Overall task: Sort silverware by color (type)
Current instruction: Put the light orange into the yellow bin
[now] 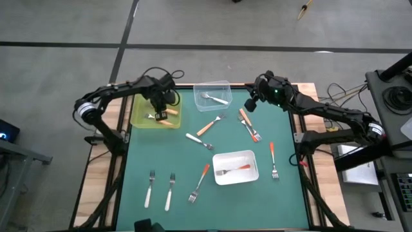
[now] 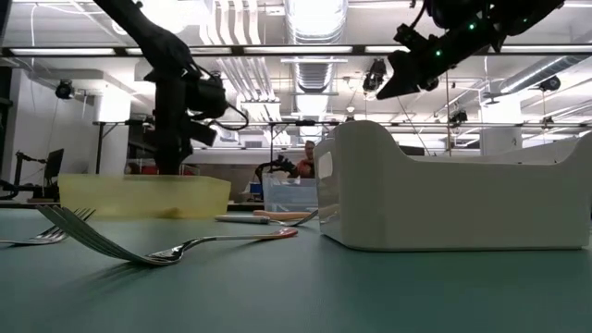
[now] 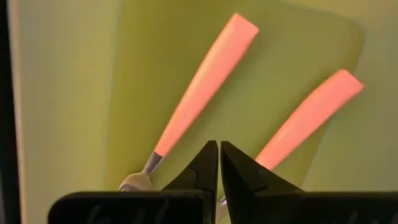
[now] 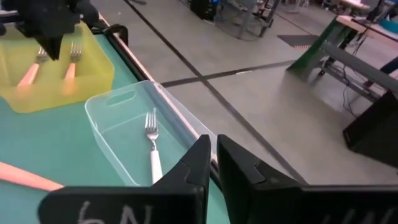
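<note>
My left gripper [image 1: 159,111] is shut and empty, pointing down inside the yellow tray [image 1: 138,115] at the far left. Its fingertips [image 3: 219,152] stand between two light-orange-handled forks [image 3: 205,81] [image 3: 311,118] that lie flat on the tray floor. My right gripper [image 1: 250,103] is shut and empty, held high at the far right, beside the clear tray [image 1: 223,85]. That tray holds one white-handled fork [image 4: 152,149]. More forks lie flat on the green mat: light-orange ones [image 1: 210,124] [image 1: 248,124], white ones [image 1: 199,140] [image 1: 150,187] [image 1: 170,191] and red-orange ones [image 1: 272,158] [image 1: 201,180].
A white tray [image 1: 254,158] near the mat's middle right holds one red-orange fork [image 1: 235,170]. In the low view it stands as a tall wall [image 2: 444,194] on the right. Wooden table edges flank the mat. There is open mat between the near forks and the front edge.
</note>
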{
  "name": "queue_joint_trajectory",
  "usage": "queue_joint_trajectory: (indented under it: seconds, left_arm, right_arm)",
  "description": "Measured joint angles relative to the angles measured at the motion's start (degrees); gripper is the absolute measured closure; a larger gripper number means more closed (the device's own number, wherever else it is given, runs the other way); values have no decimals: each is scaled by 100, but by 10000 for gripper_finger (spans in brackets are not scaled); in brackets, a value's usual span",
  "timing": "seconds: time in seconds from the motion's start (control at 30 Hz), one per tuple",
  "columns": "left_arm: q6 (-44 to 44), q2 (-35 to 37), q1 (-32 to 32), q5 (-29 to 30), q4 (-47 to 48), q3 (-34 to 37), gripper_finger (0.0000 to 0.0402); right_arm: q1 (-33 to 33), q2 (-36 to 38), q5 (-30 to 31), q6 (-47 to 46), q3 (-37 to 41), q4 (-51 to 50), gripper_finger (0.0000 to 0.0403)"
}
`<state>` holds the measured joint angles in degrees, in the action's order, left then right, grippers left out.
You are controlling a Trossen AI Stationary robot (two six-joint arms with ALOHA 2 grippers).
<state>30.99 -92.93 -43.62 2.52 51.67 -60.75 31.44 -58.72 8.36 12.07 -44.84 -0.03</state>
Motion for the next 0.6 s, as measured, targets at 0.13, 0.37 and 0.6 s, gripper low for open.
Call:
queue_joint_trajectory:
  seconds: [0.13,0.37,0.6]
  left_arm:
    - [76,-80,-15,390,-122,86,401]
    - [241,-81,-68,999,-717,214,401]
    - [302,-80,-78,999,-911,449,402]
  right_arm:
    - [0,0,-83,59,0,83,385]
    - [0,-158,-142,53,2,85,385]
    - [0,-380,-136,29,2,30,385]
